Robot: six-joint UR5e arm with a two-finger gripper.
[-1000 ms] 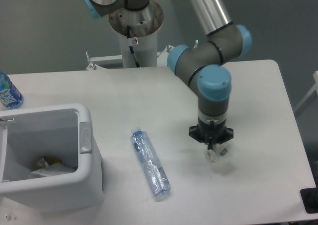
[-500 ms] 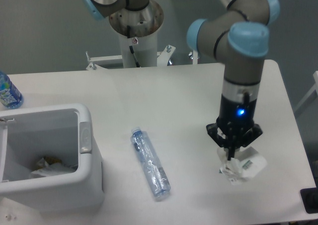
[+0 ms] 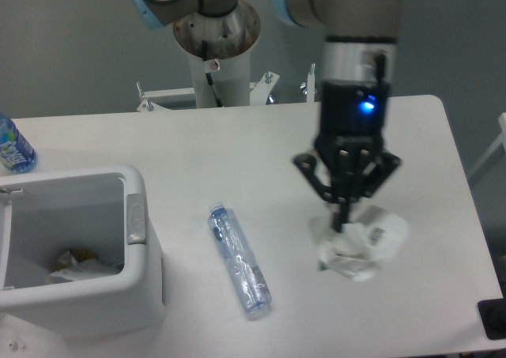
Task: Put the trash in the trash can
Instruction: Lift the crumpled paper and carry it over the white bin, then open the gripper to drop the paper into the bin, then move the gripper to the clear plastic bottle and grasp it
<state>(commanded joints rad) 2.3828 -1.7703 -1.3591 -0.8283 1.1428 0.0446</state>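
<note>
The table (image 3: 237, 152) is plain white. The trash can (image 3: 146, 283) is white with a pale grey button panel (image 3: 135, 220). The crushed bottle (image 3: 239, 261) is clear with a bluish tint. The wrapper (image 3: 360, 243) is white with small dark marks. The gripper (image 3: 343, 224) is black; a blue light (image 3: 366, 103) glows above it. The intact bottle (image 3: 12, 146) shows a blue label.

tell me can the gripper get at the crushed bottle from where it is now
Probably yes, but not yet: the gripper is shut on the crumpled wrapper. The crushed bottle lies apart on open table, nothing over it.
</note>
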